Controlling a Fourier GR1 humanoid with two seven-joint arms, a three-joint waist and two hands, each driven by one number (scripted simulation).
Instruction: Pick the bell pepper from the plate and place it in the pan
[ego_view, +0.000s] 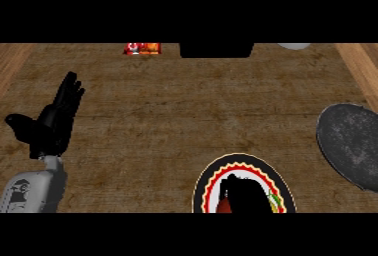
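At the left of the frame the left hand (53, 120) rests open, fingers straight and pointing up. At bottom centre the right hand (240, 192) covers the plate (210, 175) and hides most of the bell pepper (276, 201); whether it grips I cannot tell. The pan (351, 145) sits at the right edge, with a red packet (142, 48) and a dark box (217, 49) along the top.

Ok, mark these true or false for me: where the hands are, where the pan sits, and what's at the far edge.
1. The right hand is over the plate. True.
2. The left hand is curled round the bell pepper. False: it rests open at the left, fingers up, holding nothing.
3. The pan sits at the counter's right side. True.
4. The pan holds the bell pepper. False: nothing shows in it.
5. A red package lies at the far edge. True.
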